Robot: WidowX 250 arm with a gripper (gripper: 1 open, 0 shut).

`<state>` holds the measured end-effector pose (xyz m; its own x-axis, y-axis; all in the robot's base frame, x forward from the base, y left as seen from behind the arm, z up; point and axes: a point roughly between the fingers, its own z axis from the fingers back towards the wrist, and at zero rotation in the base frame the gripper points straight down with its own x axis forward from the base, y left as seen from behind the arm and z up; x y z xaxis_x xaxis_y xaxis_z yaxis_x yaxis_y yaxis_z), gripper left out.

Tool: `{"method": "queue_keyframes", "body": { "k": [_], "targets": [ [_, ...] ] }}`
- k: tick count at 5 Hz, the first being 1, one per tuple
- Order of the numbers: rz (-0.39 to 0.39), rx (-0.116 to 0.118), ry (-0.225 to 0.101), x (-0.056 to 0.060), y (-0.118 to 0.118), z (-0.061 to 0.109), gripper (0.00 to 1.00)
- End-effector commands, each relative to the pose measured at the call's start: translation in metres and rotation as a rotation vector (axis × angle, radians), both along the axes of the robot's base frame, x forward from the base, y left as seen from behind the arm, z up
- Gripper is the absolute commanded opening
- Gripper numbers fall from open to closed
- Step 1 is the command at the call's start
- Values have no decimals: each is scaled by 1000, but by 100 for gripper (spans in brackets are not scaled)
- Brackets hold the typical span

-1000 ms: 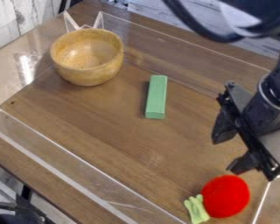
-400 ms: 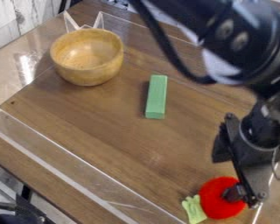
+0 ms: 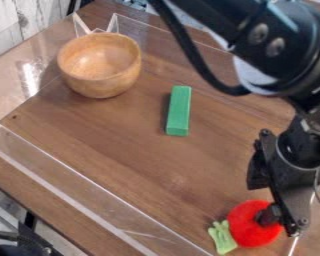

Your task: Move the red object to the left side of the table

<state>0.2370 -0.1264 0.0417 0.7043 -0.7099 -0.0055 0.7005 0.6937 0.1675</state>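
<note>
Straddling the red object (image 3: pixel 256 224) near the table's (image 3: pixel 109 150) front edge, the gripper (image 3: pixel 275 212) points down — jaws parted, contact unclear.

Far up and to the left of my claw, past the corner, a strip of pale wall (image 3: pixel 5 25) shows — whitish, with faint roughly vertical lines like boards. Low at the bottom left, beneath the edge, it goes dark — too shadowed to read.
</note>
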Motion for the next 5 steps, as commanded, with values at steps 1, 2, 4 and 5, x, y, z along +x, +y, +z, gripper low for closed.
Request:
{"method": "queue_keyframes", "body": {
  "k": [1,2,4,5],
  "targets": [
    [8,-8,-24,8,10,22,0],
    [8,18,-33,11,13,38,0],
    [28,27,-69,14,39,71,0],
    [78,25,-67,7,43,56,100]
  ]
}}
